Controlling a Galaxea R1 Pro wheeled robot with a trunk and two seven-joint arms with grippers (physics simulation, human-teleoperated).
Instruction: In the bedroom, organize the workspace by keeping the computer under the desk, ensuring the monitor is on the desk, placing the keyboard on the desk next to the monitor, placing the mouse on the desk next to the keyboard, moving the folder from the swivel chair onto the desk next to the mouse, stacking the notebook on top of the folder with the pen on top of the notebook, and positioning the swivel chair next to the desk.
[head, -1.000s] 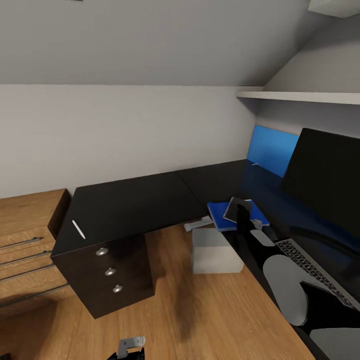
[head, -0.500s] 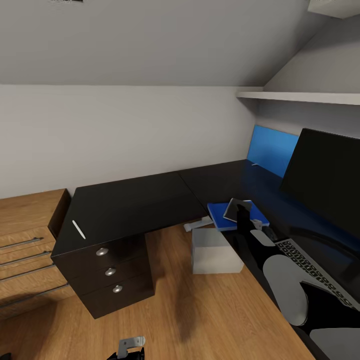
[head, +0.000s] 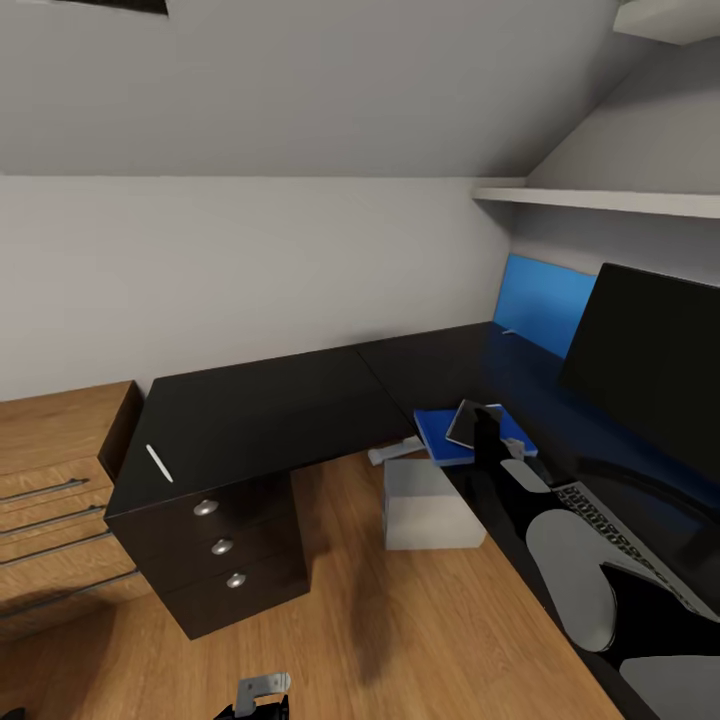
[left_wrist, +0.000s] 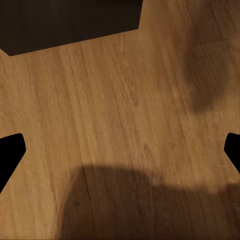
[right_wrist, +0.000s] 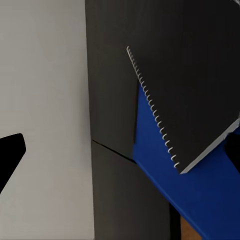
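Head view: long L-shaped desk with matte black top (head: 270, 410) runs from the left under the sloped grey wall and turns along the right side. Black drawer unit with three round knobs (head: 222, 547) sits under its left end, beside a light wood cabinet with long metal handles (head: 50, 500). Thin short whitish pen (head: 158, 462) lies on the desk's left end, well apart from everything else. Flat bright blue folder (head: 440, 435) lies on the right wing of the desk with the small black-covered notebook (head: 470, 422) on top of it, tilted. Light grey boxy computer tower (head: 430, 503) stands on the wood floor, partly under the desk edge. Large black flat monitor (head: 650, 360) stands on the desk at right, the slim dark-keyed keyboard (head: 625, 540) in front of it.

Right arm reaches forward over the desk, its black gripper (head: 487, 432) just above the notebook and folder. Right wrist view shows two dark fingers (right_wrist: 9, 152) and the notebook's spiral edge over the folder; fingers look spread wide, holding nothing.

Left gripper (left_wrist: 120, 150) hangs low, pointing down at bare wood floor, fingertips (left_wrist: 10, 152) far apart, nothing between them.
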